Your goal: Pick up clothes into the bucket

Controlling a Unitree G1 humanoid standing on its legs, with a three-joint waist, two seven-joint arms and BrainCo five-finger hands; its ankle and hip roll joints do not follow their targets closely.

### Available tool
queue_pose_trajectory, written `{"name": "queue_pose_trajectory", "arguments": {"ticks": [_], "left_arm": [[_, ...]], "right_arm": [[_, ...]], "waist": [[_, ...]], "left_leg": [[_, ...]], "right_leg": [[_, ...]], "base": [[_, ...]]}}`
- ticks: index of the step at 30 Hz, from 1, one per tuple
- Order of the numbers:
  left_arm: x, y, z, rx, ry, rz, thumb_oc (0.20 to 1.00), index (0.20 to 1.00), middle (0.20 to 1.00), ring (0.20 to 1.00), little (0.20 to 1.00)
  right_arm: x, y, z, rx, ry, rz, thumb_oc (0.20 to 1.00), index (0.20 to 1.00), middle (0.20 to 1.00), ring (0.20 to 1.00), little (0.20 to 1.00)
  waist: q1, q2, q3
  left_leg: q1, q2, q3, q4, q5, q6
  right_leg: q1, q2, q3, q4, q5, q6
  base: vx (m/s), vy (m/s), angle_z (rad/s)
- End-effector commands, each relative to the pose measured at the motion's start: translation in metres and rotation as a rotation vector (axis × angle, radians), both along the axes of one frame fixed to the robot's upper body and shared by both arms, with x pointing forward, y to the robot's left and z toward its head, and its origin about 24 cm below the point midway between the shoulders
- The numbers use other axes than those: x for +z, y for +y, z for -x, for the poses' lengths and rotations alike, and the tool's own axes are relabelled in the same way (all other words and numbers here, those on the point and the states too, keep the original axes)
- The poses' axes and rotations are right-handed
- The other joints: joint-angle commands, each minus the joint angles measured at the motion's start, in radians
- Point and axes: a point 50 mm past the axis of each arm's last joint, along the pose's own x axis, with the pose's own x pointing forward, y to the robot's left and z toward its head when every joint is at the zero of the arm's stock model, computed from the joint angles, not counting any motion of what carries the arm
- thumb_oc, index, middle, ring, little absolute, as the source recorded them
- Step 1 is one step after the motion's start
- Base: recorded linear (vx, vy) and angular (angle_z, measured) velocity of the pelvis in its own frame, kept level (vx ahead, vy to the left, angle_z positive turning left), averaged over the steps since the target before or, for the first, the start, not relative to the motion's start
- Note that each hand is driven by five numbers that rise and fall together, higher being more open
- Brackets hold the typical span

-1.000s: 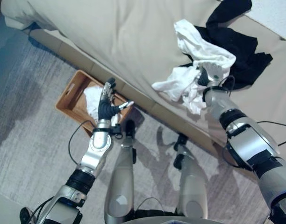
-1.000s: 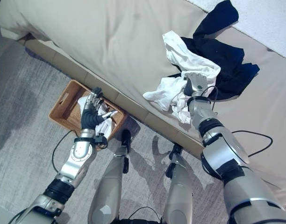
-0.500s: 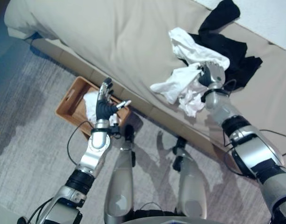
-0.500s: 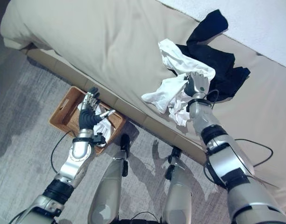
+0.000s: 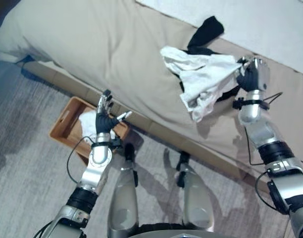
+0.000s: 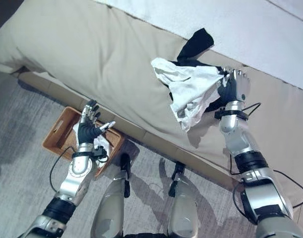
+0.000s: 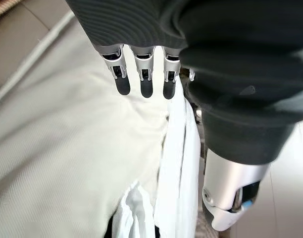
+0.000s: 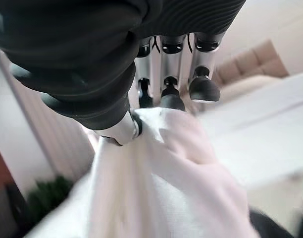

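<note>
A white garment [image 5: 203, 79] hangs above the beige cushion, and my right hand [image 5: 250, 74] is shut on its upper edge. The right wrist view shows my fingers [image 8: 171, 99] curled into the white cloth [image 8: 156, 188]. A black garment [image 5: 206, 30] lies on the cushion behind and under the white one. On the floor to the left stands a brown wooden basket [image 5: 62, 130] with a white cloth [image 5: 87, 121] inside. My left hand [image 5: 104, 119] is raised over the basket's far edge, open, its fingers [image 7: 141, 79] straight and holding nothing.
The big beige cushion [image 5: 92, 49] rests on a low base that runs diagonally across the view. A white surface [image 5: 270, 25] lies beyond it at the top right. Grey carpet [image 5: 23, 188] covers the floor around the basket.
My right hand has risen and moved right, lifting the white garment off the black one so it hangs. The camera has shifted. My left hand stays open over the basket.
</note>
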Motion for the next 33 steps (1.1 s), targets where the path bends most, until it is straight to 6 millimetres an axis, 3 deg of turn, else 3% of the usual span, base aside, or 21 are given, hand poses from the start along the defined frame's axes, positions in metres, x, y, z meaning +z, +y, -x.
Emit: {"name": "queue_pose_trajectory", "arguments": {"ticks": [1,4,11,12,20,25,33], "left_arm": [[-0.001,0.005,0.008,-0.001,-0.031,-0.061,1.000,1.000,1.000,1.000,1.000],[-0.013,0.010,0.009,0.008,0.023,-0.080,1.000,1.000,1.000,1.000,1.000],[-0.029,0.018,0.017,0.012,0.100,-0.095,1.000,1.000,1.000,1.000,1.000],[-0.034,0.019,0.019,0.003,0.122,-0.093,1.000,1.000,1.000,1.000,1.000],[-0.047,0.022,0.030,-0.023,0.184,-0.092,1.000,1.000,1.000,1.000,1.000],[-0.054,0.023,0.036,-0.042,0.222,-0.093,1.000,1.000,1.000,1.000,1.000],[-0.058,0.027,0.038,-0.040,0.244,-0.103,1.000,1.000,1.000,1.000,1.000]], "right_arm": [[0.031,-0.008,0.011,0.045,-0.154,-0.019,0.200,0.200,0.200,0.200,0.200],[0.050,-0.004,0.020,0.145,-0.232,-0.077,0.200,0.200,0.200,0.200,0.200],[0.071,0.003,0.033,0.330,-0.305,-0.170,0.200,0.200,0.200,0.200,0.200],[0.084,0.004,0.037,0.383,-0.345,-0.190,0.200,0.200,0.200,0.200,0.200],[0.129,0.003,0.045,0.419,-0.440,-0.142,0.200,0.200,0.200,0.200,0.200],[0.174,-0.008,0.049,0.365,-0.515,-0.093,0.200,0.200,0.200,0.200,0.200],[0.213,-0.010,0.053,0.354,-0.544,-0.054,0.200,0.200,0.200,0.200,0.200]], "waist": [[0.004,-0.040,-0.138],[-0.003,-0.054,-0.184],[-0.007,-0.066,-0.252],[-0.009,-0.071,-0.275],[-0.008,-0.081,-0.333],[-0.005,-0.095,-0.370],[-0.008,-0.107,-0.399]], "left_leg": [[0.008,0.013,0.025,0.015,-0.023,-0.005],[0.058,0.018,0.035,-0.010,-0.023,-0.009],[0.146,0.020,0.051,-0.067,-0.019,-0.013],[0.166,0.019,0.052,-0.075,-0.021,-0.013],[0.228,0.031,0.069,-0.103,-0.025,-0.018],[0.258,0.035,0.075,-0.123,-0.024,-0.022],[0.281,0.040,0.086,-0.135,-0.024,-0.026]], "right_leg": [[0.047,-0.060,0.039,0.003,0.054,0.087],[0.094,-0.047,0.036,-0.029,0.056,0.092],[0.162,-0.026,0.038,-0.072,0.056,0.096],[0.176,-0.021,0.040,-0.077,0.054,0.097],[0.225,-0.008,0.046,-0.100,0.051,0.099],[0.248,0.002,0.047,-0.113,0.050,0.101],[0.264,0.010,0.053,-0.123,0.056,0.101]], "base": [[0.06,-0.007,-0.01],[0.09,-0.016,-0.04],[0.10,-0.001,-0.06],[0.10,0.001,-0.05],[0.09,-0.004,-0.07],[0.06,-0.002,-0.04],[0.02,-0.002,-0.04]]}}
